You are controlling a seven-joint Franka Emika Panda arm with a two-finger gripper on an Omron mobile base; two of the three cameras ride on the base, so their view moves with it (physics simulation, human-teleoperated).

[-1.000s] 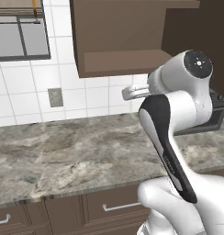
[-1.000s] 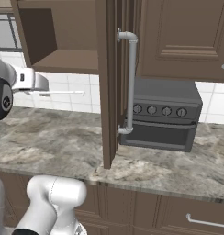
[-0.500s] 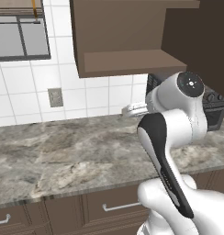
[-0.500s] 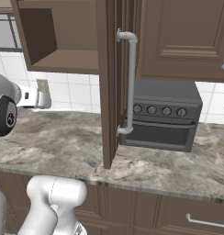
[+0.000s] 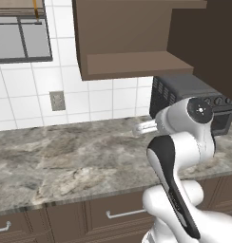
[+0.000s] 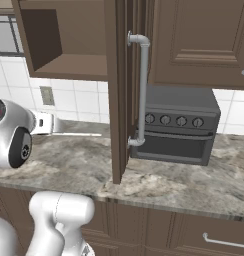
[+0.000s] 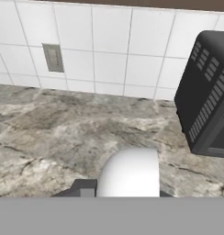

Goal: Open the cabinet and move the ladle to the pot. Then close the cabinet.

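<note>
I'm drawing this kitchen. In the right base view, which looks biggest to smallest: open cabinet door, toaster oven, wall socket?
1. Cabinet door, though it is nearest the camera.
2. Toaster oven.
3. Wall socket.

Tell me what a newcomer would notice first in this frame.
The dark brown cabinet door stands swung wide open, its long silver bar handle facing the room, with a bare shelf behind it. A black toaster oven sits on the grey marbled counter just below. In the hand view, a silvery-white rounded thing, apparently the ladle, sits close at the bottom.

Kitchen, marble-look counter point(image 5: 65, 161), tiled wall point(image 7: 109, 50), wood cabinet point(image 6: 119, 90), probably toaster oven point(image 6: 176, 130)
</note>
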